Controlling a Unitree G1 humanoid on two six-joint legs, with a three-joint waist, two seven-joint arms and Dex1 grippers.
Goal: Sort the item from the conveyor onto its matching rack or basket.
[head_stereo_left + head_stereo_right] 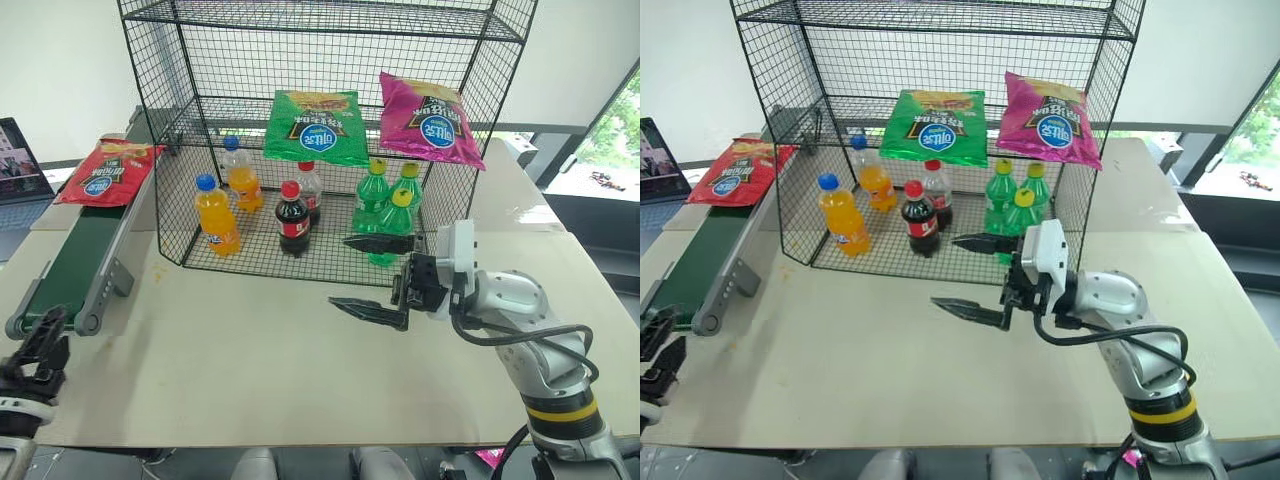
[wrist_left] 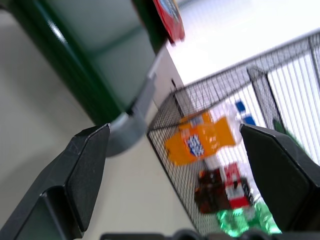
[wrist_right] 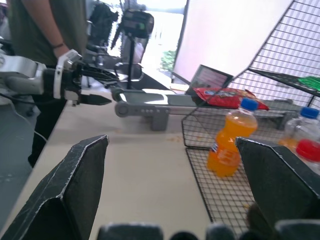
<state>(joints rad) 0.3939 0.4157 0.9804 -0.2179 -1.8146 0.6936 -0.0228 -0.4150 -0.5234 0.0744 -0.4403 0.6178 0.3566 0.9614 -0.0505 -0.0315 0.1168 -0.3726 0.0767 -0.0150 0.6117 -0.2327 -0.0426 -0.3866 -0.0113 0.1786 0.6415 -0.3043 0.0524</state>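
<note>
My left gripper (image 1: 35, 345), partly cut off at the surface (image 1: 250, 370) edge, has its jaws wide and empty. The red chip bag (image 1: 105, 172) lies on the conveyor (image 1: 70, 265) far end. My right gripper (image 1: 375, 280) has wide, empty jaws before the rack (image 1: 330, 130).

A pale beige tabletop (image 1: 250, 370) (smooth, lightly glossy) fills the foreground. Behind it stands a plain white wall (image 1: 60, 70). At the far left sits a laptop (image 1: 20, 160) with its screen lit. To the right a window (image 1: 610, 140) lets in daylight over greenery, and a person (image 3: 45, 30) stands nearby.
</note>
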